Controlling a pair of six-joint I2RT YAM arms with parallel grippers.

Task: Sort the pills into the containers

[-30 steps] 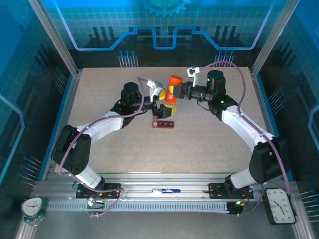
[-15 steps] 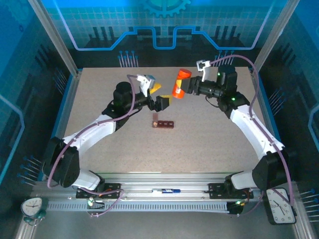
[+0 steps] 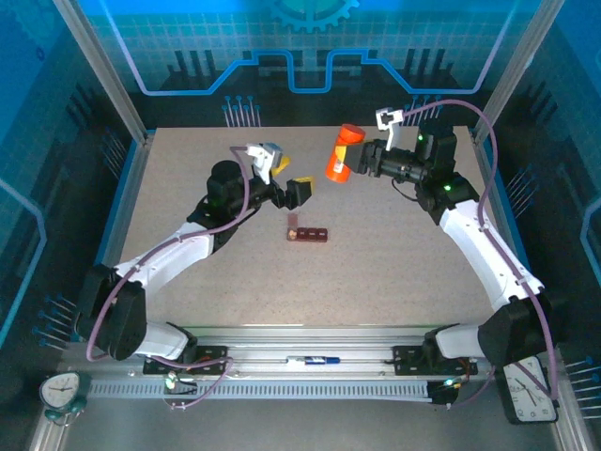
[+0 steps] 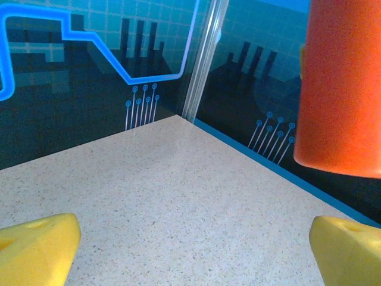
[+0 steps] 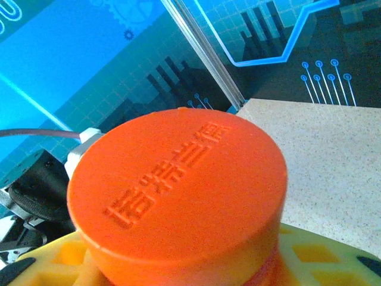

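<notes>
A speckled beige worktop (image 3: 394, 263) sits inside blue circuit-patterned walls (image 3: 188, 38). A blue-and-white pen (image 3: 315, 360) lies on the metal rail (image 3: 244, 343) at its near edge. A round clock (image 3: 62, 390) stands at the near left corner and a black clock (image 3: 528, 389) at the near right.

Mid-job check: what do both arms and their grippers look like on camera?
Both the left arm and right arm have white links with black joint housings, a purple cable looped along each. The left gripper and right gripper have yellow fingers on black bodies.
</notes>
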